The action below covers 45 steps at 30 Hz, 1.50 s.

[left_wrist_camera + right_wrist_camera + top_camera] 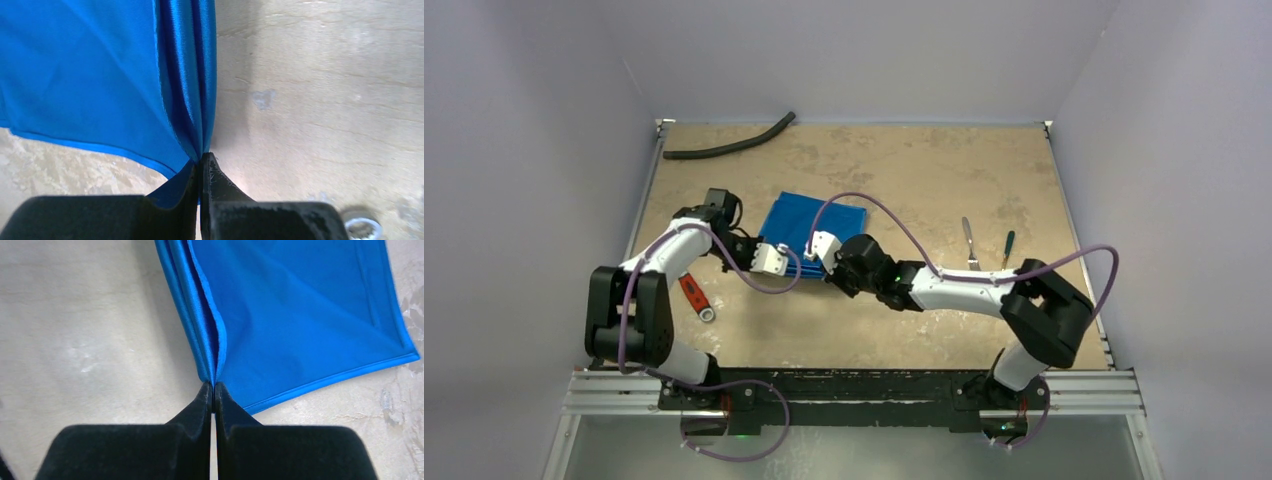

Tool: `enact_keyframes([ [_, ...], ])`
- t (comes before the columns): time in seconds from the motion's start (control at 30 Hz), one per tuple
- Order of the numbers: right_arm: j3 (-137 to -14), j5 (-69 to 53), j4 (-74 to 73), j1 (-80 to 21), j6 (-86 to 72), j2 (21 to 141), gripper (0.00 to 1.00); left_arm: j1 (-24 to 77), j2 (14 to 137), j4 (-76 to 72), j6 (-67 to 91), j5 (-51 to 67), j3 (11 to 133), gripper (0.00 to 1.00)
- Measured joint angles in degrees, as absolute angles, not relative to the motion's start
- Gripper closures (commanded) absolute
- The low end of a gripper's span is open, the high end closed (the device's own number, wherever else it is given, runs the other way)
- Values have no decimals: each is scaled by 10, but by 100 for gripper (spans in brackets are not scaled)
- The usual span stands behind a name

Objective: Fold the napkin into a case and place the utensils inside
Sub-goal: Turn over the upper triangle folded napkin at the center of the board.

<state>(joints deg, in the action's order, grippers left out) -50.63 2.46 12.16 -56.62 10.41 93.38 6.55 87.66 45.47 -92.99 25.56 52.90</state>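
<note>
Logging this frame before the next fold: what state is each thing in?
napkin: partly folded, mostly flat, pinched by both grippers.
left gripper: jaws shut on the napkin.
right gripper: jaws shut on the napkin.
utensils: lying loose, outside the napkin.
wrench: lying untouched.
hose: lying untouched at the far edge.

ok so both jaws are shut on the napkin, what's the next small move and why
Probably raise both a little, together. The left gripper and right gripper each pinch a corner of the napkin at its doubled edge, and only the rest of it lies on the table; lifting frees that edge to fold over.
</note>
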Motion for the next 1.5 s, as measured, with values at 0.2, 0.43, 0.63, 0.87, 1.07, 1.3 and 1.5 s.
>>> enact_keyframes([
  [0.2,-500,23,94,-605,66,876,100,65,788,531,-919,259,526,100],
  [0.43,-489,21,5,-680,-29,736,100,65,663,694,-914,283,567,100],
  [0.63,-529,16,-76,-749,-117,626,100,103,587,788,-843,320,681,100],
  [0.87,-534,-71,-58,-564,-131,671,100,148,699,791,-764,342,706,100],
  [1.07,-545,-121,-22,-401,-67,894,100,148,974,612,-603,294,735,100],
  [1.3,-651,-168,8,-300,-14,1041,100,155,1259,503,-445,222,1035,100],
  [1.5,-713,-186,32,-258,10,1114,57,169,1308,458,-384,178,1082,32],
])
